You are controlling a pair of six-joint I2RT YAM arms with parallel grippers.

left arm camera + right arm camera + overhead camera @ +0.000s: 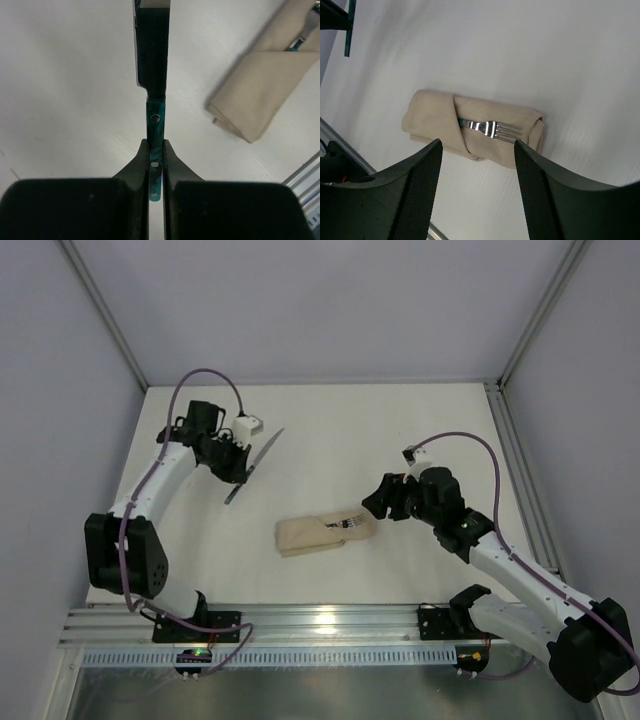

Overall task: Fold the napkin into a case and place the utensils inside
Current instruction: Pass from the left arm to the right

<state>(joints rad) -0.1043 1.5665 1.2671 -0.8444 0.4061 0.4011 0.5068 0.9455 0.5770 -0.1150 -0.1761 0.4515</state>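
left tool (pixel 156 150) clamped on knife (pixel 156 120) at handle end: stiff, light, slick, may pivot; right tool (pixel 477 145) apart above soft case (pixel 430 120), fork (pixel 492 129) already in.

The case (pixel 325 533) is plain beige-tan. The fork (pixel 492 128) shows silver tines. The knife (pixel 156 125) has a marbled teal-green handle with silver rivets. The table (pixel 330 430) is white. The left gripper (pixel 156 150) and right gripper (pixel 477 150) are black, and the cable (pixel 207 371) is purple.

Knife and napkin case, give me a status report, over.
Left end effector shut on knife. Right end effector open near case, fork tucked in. Nothing between them.
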